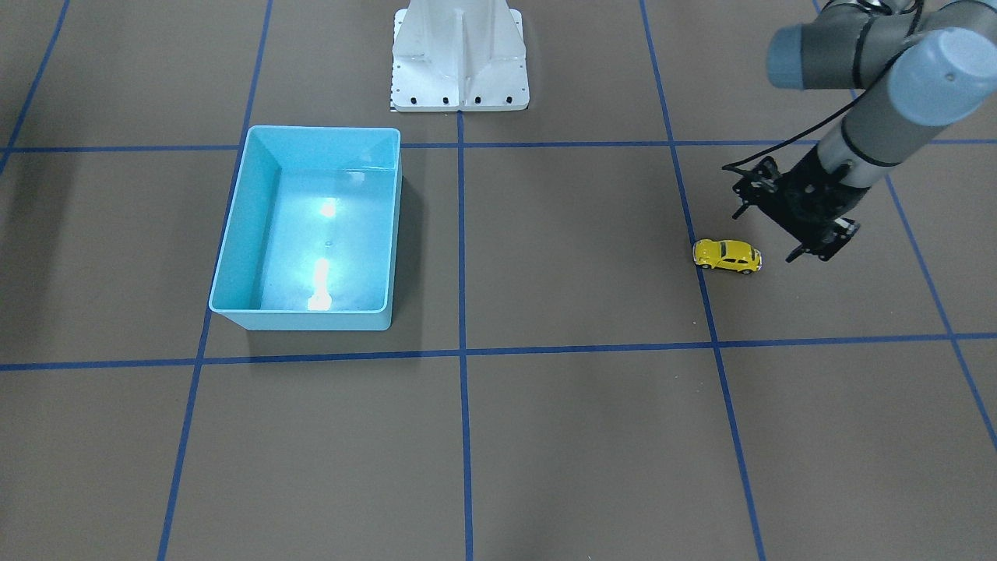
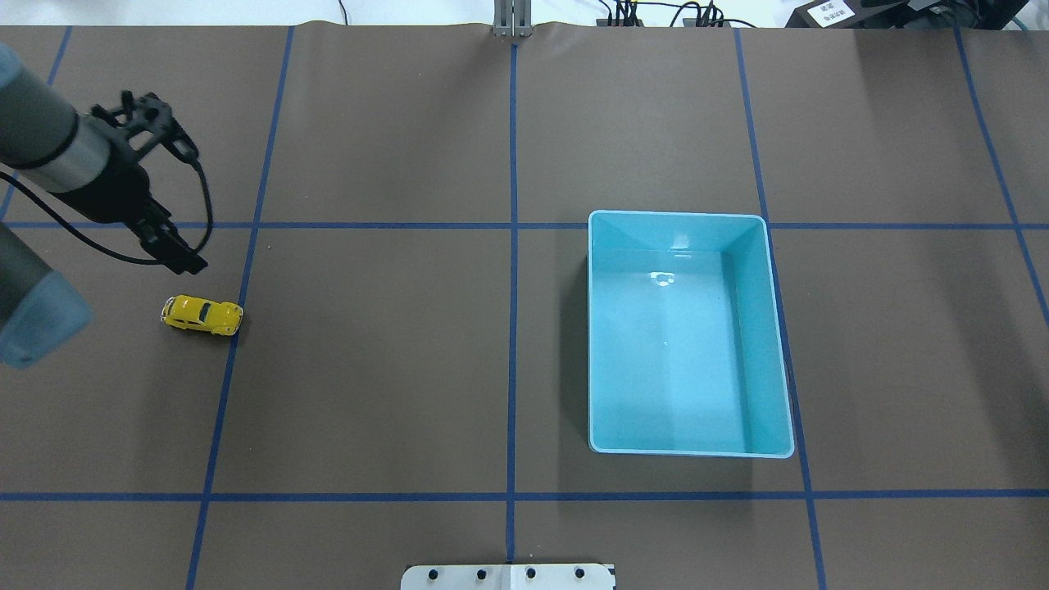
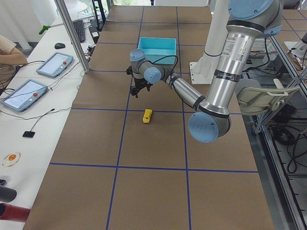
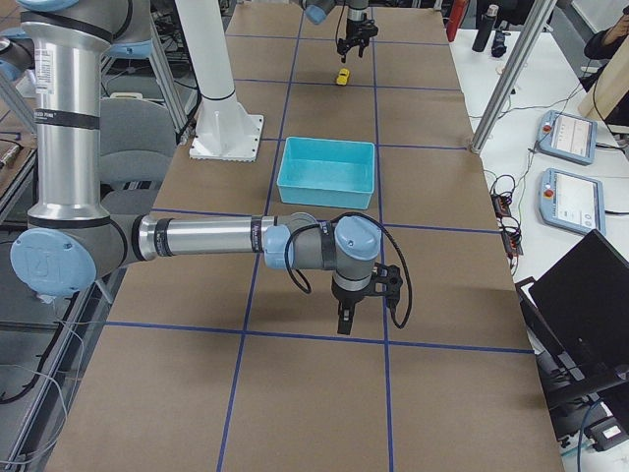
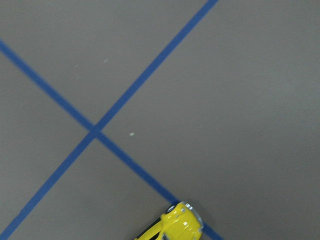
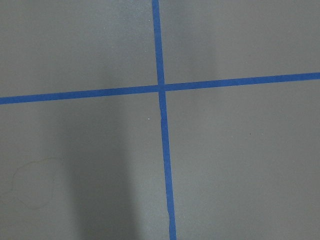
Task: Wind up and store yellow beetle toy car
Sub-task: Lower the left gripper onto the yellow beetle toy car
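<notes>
The yellow beetle toy car (image 1: 727,255) stands on its wheels on the brown table, close to a blue tape line. It also shows in the overhead view (image 2: 202,315), the left view (image 3: 147,115) and at the bottom edge of the left wrist view (image 5: 172,225). My left gripper (image 1: 810,249) points down and hovers a little beyond the car, not touching it (image 2: 190,260). Its fingers look open and empty. The light-blue bin (image 2: 758,328) stands empty well away from the car. My right gripper (image 4: 344,320) shows only in the right view, over bare table; I cannot tell whether it is open.
The white robot base (image 1: 459,54) stands at the table's middle edge. Blue tape lines (image 6: 161,87) divide the brown table into squares. Tablets (image 3: 50,64) and a metal post (image 3: 72,33) stand on the operators' bench beyond the table's far side.
</notes>
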Robot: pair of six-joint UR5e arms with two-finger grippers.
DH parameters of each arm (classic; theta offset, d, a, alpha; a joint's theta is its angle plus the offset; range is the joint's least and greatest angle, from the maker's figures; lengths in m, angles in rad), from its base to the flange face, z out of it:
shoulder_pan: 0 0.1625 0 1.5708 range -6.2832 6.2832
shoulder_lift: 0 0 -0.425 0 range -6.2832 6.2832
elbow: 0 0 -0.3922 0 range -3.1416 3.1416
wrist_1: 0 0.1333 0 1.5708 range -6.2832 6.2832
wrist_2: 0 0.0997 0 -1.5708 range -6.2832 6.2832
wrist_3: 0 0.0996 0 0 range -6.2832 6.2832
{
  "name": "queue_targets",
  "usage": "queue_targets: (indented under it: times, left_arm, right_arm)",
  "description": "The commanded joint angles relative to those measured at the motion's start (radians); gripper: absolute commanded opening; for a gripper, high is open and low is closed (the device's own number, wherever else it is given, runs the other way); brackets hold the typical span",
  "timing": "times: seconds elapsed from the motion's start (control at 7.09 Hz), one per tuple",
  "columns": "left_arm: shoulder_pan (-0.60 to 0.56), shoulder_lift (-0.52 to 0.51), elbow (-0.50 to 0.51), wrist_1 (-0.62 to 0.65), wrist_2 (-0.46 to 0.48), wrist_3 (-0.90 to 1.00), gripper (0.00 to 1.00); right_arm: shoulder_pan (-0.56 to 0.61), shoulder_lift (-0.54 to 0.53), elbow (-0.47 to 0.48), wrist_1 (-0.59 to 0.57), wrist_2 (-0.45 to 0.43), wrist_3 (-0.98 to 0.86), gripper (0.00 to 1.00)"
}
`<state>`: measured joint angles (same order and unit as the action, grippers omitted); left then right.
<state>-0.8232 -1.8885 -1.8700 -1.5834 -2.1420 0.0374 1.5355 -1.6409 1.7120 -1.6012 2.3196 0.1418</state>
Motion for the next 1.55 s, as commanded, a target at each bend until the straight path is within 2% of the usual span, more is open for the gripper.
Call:
queue_targets:
  times: [0.0, 0.14, 0.28, 0.56, 0.71, 0.99, 1.41]
  left_arm:
    - [0.183, -0.02, -0.073, 0.096, 0.201, 0.048, 1.0]
    - [0.224, -0.018, -0.104, 0.15, 0.308, 0.152, 1.0]
    - [0.226, -0.015, -0.11, 0.175, 0.374, 0.28, 1.0]
    - [0.228, -0.012, -0.106, 0.331, 0.479, 0.492, 0.99]
    - [0.231, -0.02, -0.101, 0.338, 0.525, 0.597, 1.0]
    - [0.248, -0.021, -0.081, 0.406, 0.539, 0.605, 1.0]
    - [0.262, -0.02, -0.011, 0.396, 0.527, 0.633, 1.0]
  right_arm:
    - [0.0, -0.002, -0.003, 0.001, -0.003, -0.001, 0.99]
    - [0.0, -0.002, -0.005, 0.0, -0.002, -0.001, 0.99]
    - [0.0, -0.002, -0.005, 0.0, -0.002, -0.001, 0.99]
    - [0.0, -0.002, -0.003, 0.0, 0.0, 0.001, 0.99]
    - [0.0, -0.002, -0.003, 0.0, 0.0, 0.001, 0.99]
    - [0.0, -0.002, -0.003, 0.0, 0.0, 0.001, 0.99]
    - [0.0, -0.002, -0.006, 0.0, 0.001, 0.001, 0.99]
